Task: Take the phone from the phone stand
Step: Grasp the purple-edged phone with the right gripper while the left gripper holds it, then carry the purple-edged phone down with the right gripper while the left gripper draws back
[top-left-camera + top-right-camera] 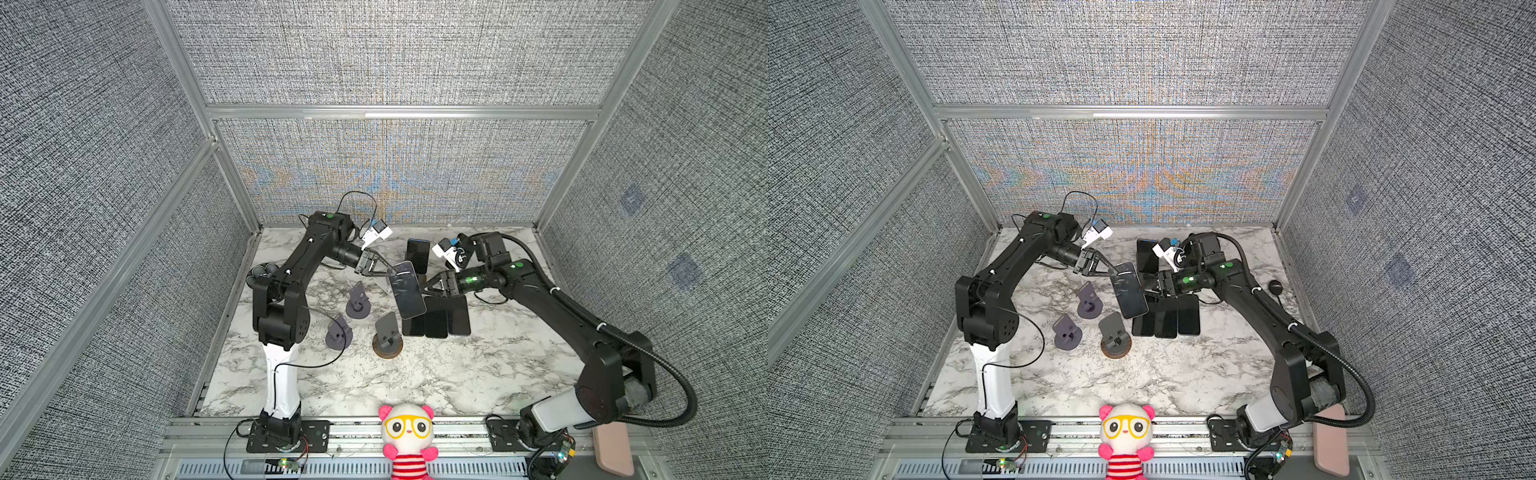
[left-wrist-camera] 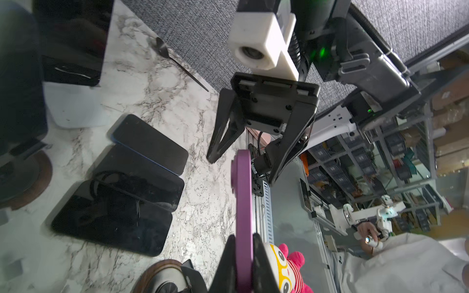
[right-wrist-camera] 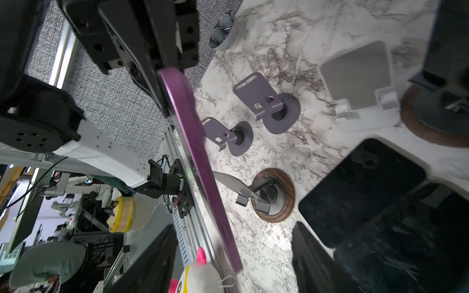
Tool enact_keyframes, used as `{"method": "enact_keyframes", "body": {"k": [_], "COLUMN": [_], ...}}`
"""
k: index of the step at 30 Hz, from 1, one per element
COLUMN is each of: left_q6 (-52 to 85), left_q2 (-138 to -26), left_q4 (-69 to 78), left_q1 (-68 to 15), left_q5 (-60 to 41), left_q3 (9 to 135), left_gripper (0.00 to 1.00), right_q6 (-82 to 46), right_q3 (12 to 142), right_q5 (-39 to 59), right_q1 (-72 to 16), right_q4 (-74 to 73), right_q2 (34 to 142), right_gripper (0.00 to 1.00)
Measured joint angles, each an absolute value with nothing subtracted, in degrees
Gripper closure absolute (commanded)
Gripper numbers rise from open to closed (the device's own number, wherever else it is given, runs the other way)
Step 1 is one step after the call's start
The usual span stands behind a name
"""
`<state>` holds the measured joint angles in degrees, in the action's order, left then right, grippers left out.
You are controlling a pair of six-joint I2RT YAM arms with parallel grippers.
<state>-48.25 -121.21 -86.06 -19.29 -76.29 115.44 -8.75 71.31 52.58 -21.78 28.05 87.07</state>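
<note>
Five phones (image 1: 408,289), perhaps five stands (image 1: 357,300), two partly hidden; two arms (image 1: 291,270), one plush toy (image 1: 408,436).

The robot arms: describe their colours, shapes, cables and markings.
The left arm and right arm: black, white link near the base, green lights. The left gripper and right gripper: black, triangular open-frame fingers, white wrist cameras. A ribbed hose follows the right arm.

This is looking like a robotics lab: grey fabric panels (image 1: 395,54) on aluminium framing are enclosing the marble desk (image 1: 415,374), and storage shelves (image 2: 355,165) and a white-coated person (image 2: 406,261) are showing beyond.
</note>
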Motion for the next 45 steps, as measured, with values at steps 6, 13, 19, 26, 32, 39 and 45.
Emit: {"method": "enact_keyframes", "body": {"k": [6, 13, 19, 26, 32, 39, 45], "left_q6": [-57.12, -59.57, -58.72, -46.37, -33.65, -27.68, -19.90], "left_q2": [-123.07, -123.44, -124.62, -119.59, -114.43, -110.32, -104.18], "left_q4": [-91.02, -92.92, -92.92, -86.15, -75.75, -71.24, -61.63], "left_q1": [-19.33, -19.35, -19.35, -20.16, -20.95, -20.64, -19.22], "left_q5": [-78.63, -79.50, -79.44, -76.58, -70.39, -63.55, -57.21], "left_q3": [116.75, 116.88, 117.58, 112.20, 108.42, 109.01, 103.48], "left_gripper": [1.00, 1.00, 1.00, 0.79, 0.29, 0.22, 0.22], "right_q6": [-11.00, -13.93, -14.26, -14.13, -13.72, -7.62, -2.46], "right_q3": [70.11, 68.53, 68.29, 68.29, 71.11, 71.79, 71.46], "right_q5": [54.57, 54.87, 55.72, 56.14, 52.47, 47.33, 38.92], "right_q1": [-23.53, -23.90, -24.03, -24.18, -23.46, -19.03, -11.27], "right_q4": [23.79, 19.68, 17.96, 20.25, 23.75, 36.03, 48.75], "right_q2": [88.01, 87.20, 87.42, 86.06, 83.18, 78.76, 75.94], "right_gripper": [0.46, 0.71, 0.97, 1.00, 1.00, 1.00, 1.00]}}
